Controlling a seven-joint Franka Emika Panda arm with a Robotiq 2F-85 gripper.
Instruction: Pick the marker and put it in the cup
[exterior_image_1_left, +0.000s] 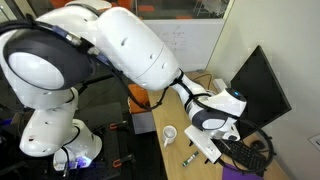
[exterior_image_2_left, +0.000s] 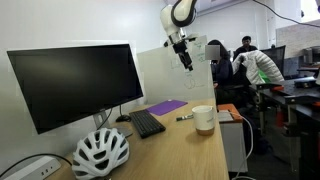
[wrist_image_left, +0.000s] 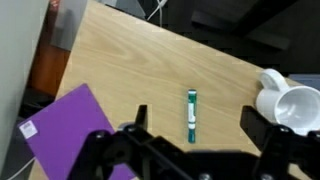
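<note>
**Claw** (exterior_image_2_left: 186, 62): fingers spread wide, nothing held. It hangs high above the surface (wrist_image_left: 130, 60), well clear of everything on it.

**Marker** (wrist_image_left: 192, 115): slim, dark green, lying flat on bare wood. In the wrist view it sits between the two fingers, with its length square to their closing line (a favourable line-up, as far as can be judged). It is near the cup but not touching it.

**Cup** (wrist_image_left: 290, 106): white inside and out, off to one side of the marker. It stands upright in an exterior view (exterior_image_2_left: 204, 118).

**Also present:** purple sheet (wrist_image_left: 62, 135), keyboard (exterior_image_2_left: 147, 123), helmet (exterior_image_2_left: 100, 152), monitor (exterior_image_2_left: 75, 85).

**Status:** grasp not begun.

**Hazards, judged:**
- A thin round stick lying flat may roll or skid if one finger reaches it first.
- Coming down too far would drive the fingertips into the wood; stopping short would close them on air.
- The finger on the cup's side may nudge the cup during the descent.
- A marker carried level could catch the rim and tip the cup.
</note>
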